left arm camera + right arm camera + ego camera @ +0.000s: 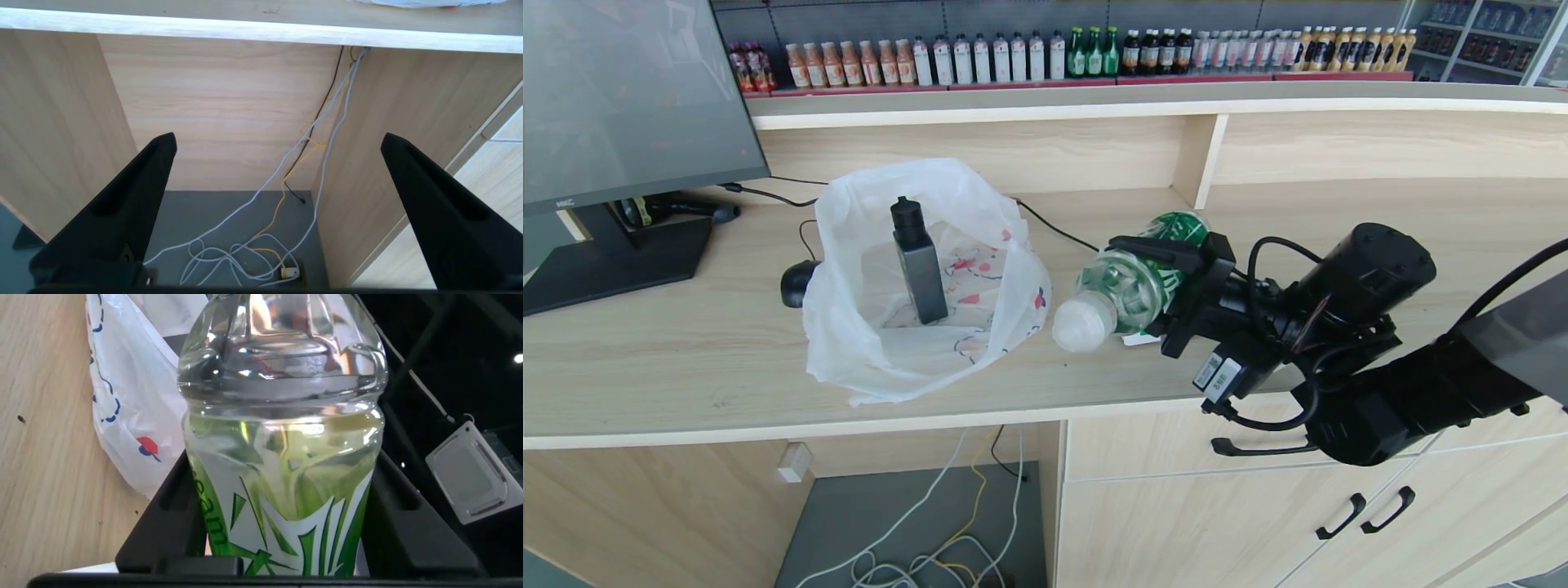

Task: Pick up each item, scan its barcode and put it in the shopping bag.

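Right gripper (1153, 287) clamps 1 green-labelled bottle (1123, 286) just beside the shopping bag (849, 343). Left gripper (278, 140), in front of the counter (245, 29), gapes wide, empty.

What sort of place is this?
Likely a shop checkout: rows of bottled drinks behind, a monitor on the wooden counter, and a shopping bag standing open on it.

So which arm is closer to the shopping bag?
Right. The right gripper, holding a bottle, hovers beside the shopping bag above the counter; the left gripper is held open in front of the counter's edge.
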Available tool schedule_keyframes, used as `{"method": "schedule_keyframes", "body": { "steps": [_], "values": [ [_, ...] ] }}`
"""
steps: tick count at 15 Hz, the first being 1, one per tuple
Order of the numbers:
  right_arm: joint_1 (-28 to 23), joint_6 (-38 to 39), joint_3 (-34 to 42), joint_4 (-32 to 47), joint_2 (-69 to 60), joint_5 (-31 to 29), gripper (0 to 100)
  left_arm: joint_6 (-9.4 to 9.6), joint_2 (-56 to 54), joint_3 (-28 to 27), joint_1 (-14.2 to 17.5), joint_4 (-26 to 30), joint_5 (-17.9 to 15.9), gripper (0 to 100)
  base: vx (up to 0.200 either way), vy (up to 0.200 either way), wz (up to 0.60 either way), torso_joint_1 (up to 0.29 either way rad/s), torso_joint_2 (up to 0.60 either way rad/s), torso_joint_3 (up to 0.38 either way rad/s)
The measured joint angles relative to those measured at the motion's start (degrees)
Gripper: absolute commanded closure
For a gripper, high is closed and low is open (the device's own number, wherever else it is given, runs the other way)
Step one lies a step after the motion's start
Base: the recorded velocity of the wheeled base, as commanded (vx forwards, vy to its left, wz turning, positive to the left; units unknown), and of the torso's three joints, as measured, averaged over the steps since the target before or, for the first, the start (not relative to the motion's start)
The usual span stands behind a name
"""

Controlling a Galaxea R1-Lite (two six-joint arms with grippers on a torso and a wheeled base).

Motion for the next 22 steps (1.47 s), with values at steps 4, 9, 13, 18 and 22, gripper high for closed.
{"method": "schedule_keyframes", "body": {
  "steps": [4,9,13,18,22],
  "values": [
    [0.4,0.0,0.0,0.0,0.1,0.1,100,0.00,0.0,0.0,0.0,0.0,0.0,0,0.000,0.000,0.00,0.000,0.00,0.000],
    [0.4,0.4,-0.1,0.1,-0.2,0.1,100,0.00,0.0,0.0,0.0,0.0,0.0,0,0.000,0.000,0.00,0.000,0.00,0.000],
    [0.5,2.8,-0.4,0.3,-2.3,-0.2,100,0.00,0.0,0.0,0.0,0.0,0.0,0,0.000,0.000,0.00,0.000,0.00,0.000],
    [0.5,8.1,-0.5,0.1,-6.4,-0.6,100,0.00,0.0,0.0,0.0,0.0,0.0,0,0.000,0.000,0.00,0.000,0.00,0.000],
    [0.5,15.7,-0.3,0.0,-11.0,-5.3,100,0.00,0.0,0.0,0.0,0.0,0.0,0,0.000,0.000,0.00,0.000,0.00,0.000]
  ]
}}
